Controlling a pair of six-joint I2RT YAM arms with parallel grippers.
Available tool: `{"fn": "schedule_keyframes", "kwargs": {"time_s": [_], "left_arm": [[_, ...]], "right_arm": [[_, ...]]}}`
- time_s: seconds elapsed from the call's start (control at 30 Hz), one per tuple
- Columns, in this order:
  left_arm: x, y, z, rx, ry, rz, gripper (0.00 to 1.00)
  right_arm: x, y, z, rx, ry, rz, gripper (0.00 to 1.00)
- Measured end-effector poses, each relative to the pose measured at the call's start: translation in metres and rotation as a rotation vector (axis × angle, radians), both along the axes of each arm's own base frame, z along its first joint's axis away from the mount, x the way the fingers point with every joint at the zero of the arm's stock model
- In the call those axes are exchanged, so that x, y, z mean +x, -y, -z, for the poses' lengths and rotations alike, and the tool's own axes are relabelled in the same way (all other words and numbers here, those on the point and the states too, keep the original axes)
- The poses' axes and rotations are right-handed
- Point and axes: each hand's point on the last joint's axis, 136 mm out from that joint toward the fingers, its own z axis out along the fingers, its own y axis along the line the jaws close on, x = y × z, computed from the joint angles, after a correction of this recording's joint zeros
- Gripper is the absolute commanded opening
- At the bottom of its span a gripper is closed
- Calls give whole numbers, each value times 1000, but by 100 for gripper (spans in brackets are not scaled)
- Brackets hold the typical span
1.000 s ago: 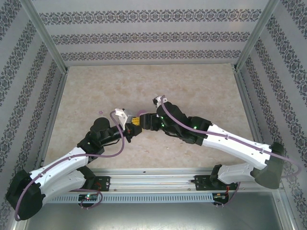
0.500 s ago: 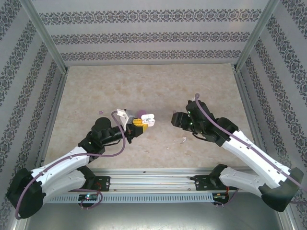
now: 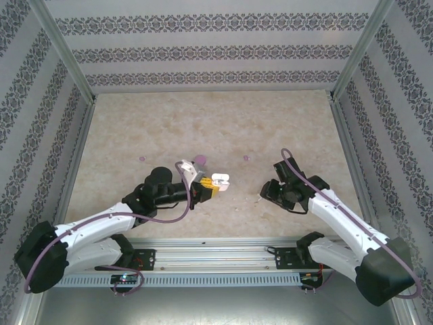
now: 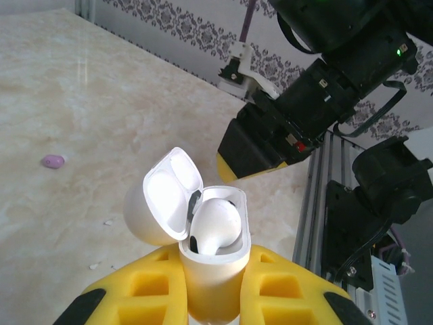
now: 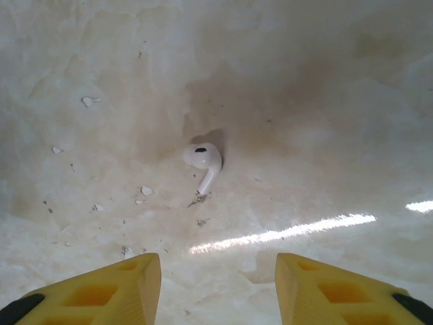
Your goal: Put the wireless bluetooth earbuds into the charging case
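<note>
My left gripper (image 3: 205, 187) (image 4: 213, 288) is shut on the white charging case (image 3: 220, 180) (image 4: 215, 261), held upright between the yellow fingers with its lid (image 4: 166, 203) flipped open. One white earbud (image 4: 218, 222) sits in the case's well. The other earbud (image 5: 203, 161) (image 3: 262, 198) lies on the marble table, stem pointing toward the camera in the right wrist view. My right gripper (image 3: 269, 192) (image 5: 218, 291) hovers just above and short of it, open, with nothing between its yellow fingers (image 5: 115, 288).
Small purple bits (image 3: 199, 161) (image 4: 53, 161) and white crumbs (image 5: 88, 101) dot the marble table (image 3: 203, 122). Patterned walls enclose the space on three sides, and a metal rail (image 3: 216, 250) runs along the near edge. The right arm's black wrist (image 4: 325, 88) is well clear of the case, off to its right.
The right arm left the case and swung right and nearer, down over the loose earbud, its jaws narrowing a little. The left arm carried the open case slightly right.
</note>
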Motion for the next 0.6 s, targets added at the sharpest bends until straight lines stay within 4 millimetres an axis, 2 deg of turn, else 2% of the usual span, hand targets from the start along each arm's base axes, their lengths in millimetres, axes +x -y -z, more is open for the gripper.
{"fn": "schedule_keyframes", "kwargs": {"time_s": [0.33, 0.6], "left_arm": [[-2, 9, 3, 15, -3, 20, 0], [-1, 9, 3, 17, 1, 19, 0]], "right_arm": [[4, -2, 28, -52, -93, -54, 46], [17, -11, 39, -61, -128, -98, 44]]}}
